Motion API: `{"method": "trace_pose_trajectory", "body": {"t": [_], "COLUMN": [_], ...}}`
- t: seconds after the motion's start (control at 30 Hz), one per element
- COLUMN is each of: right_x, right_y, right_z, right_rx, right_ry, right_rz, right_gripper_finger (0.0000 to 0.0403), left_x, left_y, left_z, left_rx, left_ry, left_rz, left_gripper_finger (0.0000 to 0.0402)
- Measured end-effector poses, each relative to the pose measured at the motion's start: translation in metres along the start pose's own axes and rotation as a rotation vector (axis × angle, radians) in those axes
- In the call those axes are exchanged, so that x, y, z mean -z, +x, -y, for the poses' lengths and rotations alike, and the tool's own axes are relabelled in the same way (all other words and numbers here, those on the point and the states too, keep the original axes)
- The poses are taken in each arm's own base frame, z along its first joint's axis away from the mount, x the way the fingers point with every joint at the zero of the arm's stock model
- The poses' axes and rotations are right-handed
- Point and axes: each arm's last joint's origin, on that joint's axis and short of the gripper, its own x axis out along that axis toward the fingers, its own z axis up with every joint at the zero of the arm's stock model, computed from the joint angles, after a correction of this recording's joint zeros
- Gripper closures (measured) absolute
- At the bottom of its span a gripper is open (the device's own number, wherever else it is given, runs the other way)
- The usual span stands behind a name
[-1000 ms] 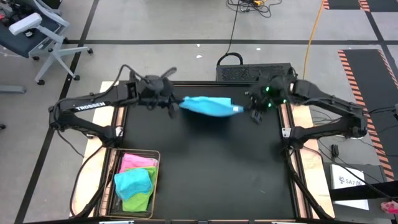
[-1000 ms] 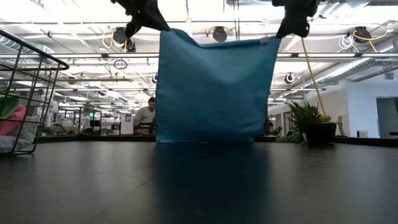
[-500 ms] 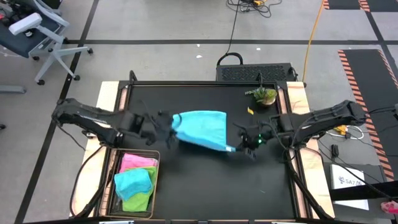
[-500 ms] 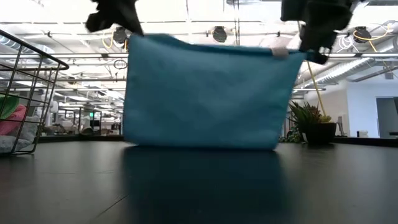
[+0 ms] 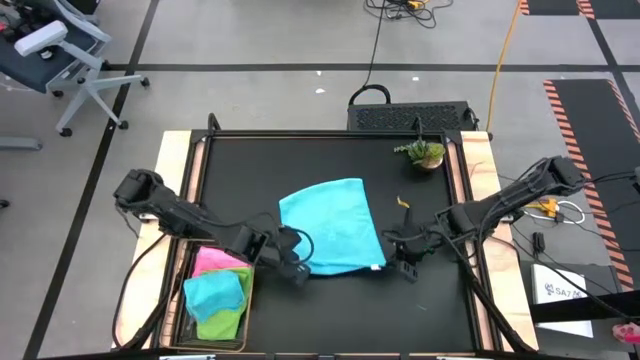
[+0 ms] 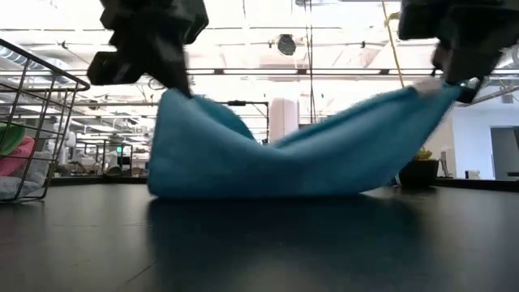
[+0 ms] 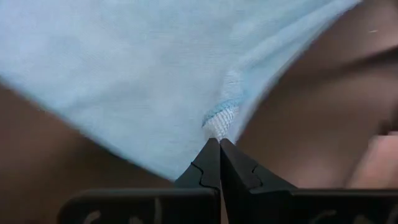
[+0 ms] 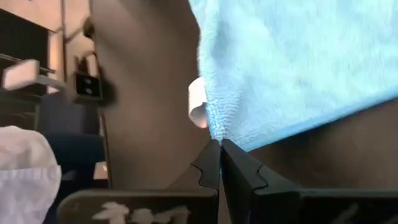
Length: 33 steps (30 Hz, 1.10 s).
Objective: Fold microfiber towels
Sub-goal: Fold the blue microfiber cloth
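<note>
The high view shows the whole table [image 5: 330, 160]: the blue towel [image 5: 332, 226] lies mid-table, its far part flat on the surface, with the left gripper [image 5: 291, 268] at its near-left corner and the right gripper [image 5: 398, 252] at its near-right corner. A basket [image 5: 190, 262] at the near-left corner of the table holds pink, teal and green towels [image 5: 220, 290]; a plant [image 5: 424, 153] stands at the far-right corner. The low view alone shows height: both held corners are raised off the table and the towel [image 6: 284, 158] sags between them, its middle resting on the surface. Each wrist view shows the jaws together, clamped on a towel corner directly at the fingertips: left gripper [image 7: 219, 144], right gripper [image 8: 219, 144]. The right wrist view also shows a small white tag [image 8: 196, 104] at the held corner; no writing on it is legible.
</note>
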Motion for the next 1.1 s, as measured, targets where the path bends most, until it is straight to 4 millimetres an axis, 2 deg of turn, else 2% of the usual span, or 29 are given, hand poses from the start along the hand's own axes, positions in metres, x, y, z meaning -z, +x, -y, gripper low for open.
{"method": "trace_pose_trajectory", "body": {"t": [0.33,0.5,0.67,0.87,1.1], "right_x": [0.039,0.038,0.026,0.009,-0.014], "right_y": [0.026,0.029,0.028,0.026,0.007], "right_z": [-0.004,-0.003,0.006,0.02,0.034], "right_rx": [0.011,0.042,0.078,0.115,0.121], "right_ry": [0.035,0.003,-0.02,-0.039,-0.067], "right_rz": [-0.124,-0.101,-0.043,0.001,0.114], "right_gripper_finger": [0.0403,0.0403,0.0403,0.0403,0.0403], "left_x": [0.029,0.037,0.024,-0.002,-0.028], "left_y": [0.01,0.013,0.016,0.02,0.025], "left_z": [0.018,0.014,0.004,-0.005,-0.016], "left_rx": [0.069,0.015,-0.066,-0.105,-0.149], "left_ry": [-0.145,-0.166,-0.171,-0.114,-0.081], "left_rz": [0.062,0.078,0.114,0.161,0.173], "left_gripper_finger": [0.0401,0.0401,0.0401,0.0401,0.0401]}}
